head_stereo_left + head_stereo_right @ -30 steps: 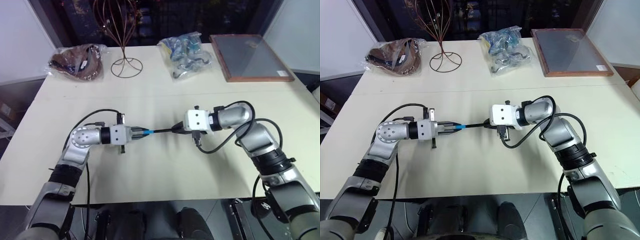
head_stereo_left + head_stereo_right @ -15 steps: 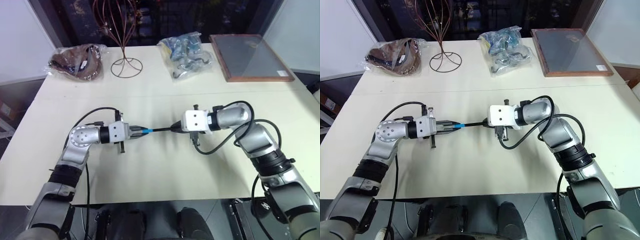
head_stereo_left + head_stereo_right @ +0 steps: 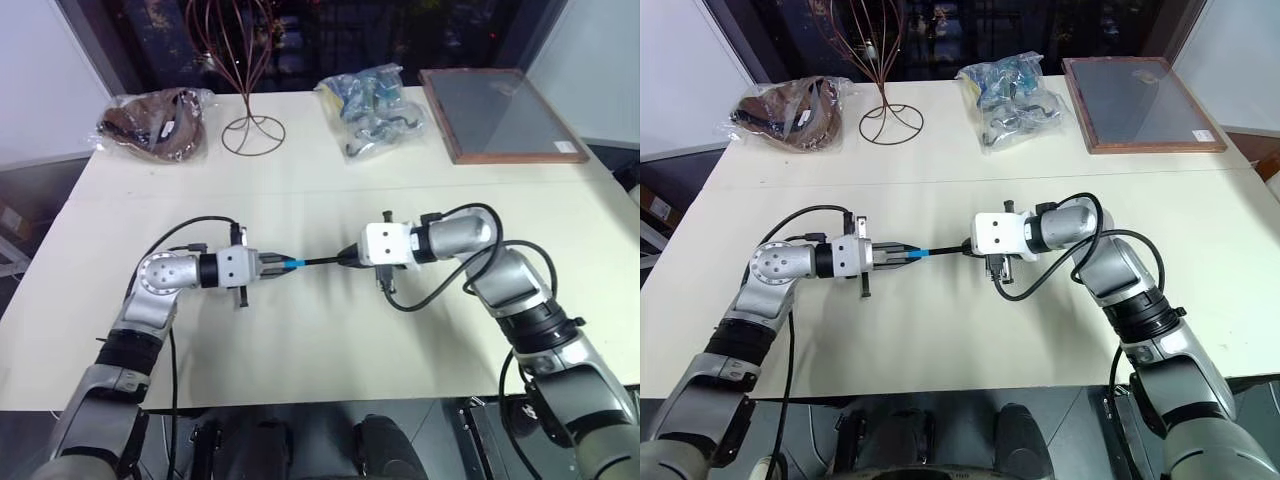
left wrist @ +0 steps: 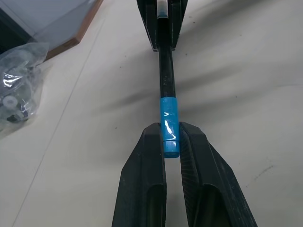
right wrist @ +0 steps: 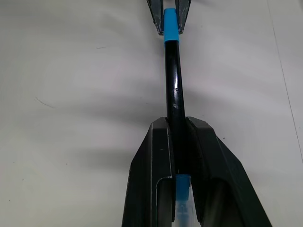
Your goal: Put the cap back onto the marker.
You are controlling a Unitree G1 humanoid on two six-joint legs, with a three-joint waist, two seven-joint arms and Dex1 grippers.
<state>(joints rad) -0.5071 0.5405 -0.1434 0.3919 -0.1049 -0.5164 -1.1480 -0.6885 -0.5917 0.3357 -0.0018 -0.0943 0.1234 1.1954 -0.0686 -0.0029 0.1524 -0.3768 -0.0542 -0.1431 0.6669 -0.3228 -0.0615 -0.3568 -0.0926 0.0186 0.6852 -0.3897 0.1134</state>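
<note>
Above the middle of the pale table [image 3: 320,330], my two grippers face each other. The left gripper [image 3: 283,264] is shut on the bright blue cap [image 4: 170,125]. The right gripper [image 3: 348,258] is shut on the thin black marker [image 5: 173,90], whose light-blue band [image 5: 182,184] sits between its fingers. The marker's front end is inside the cap, so the two form one straight line between the grippers [image 3: 318,261]. In the left wrist view the right gripper's fingers [image 4: 150,23] clamp the marker's far end.
At the table's far side lie a brown item in a plastic bag [image 3: 155,122], a copper wire stand [image 3: 250,130], a clear bag of blue and grey parts [image 3: 372,108] and a wood-framed glass panel [image 3: 500,112]. Black cables loop from both wrists [image 3: 430,290].
The right gripper has slid slightly toward the left gripper along the marker's line, narrowing the gap. The left gripper and the cap stay where they were.
</note>
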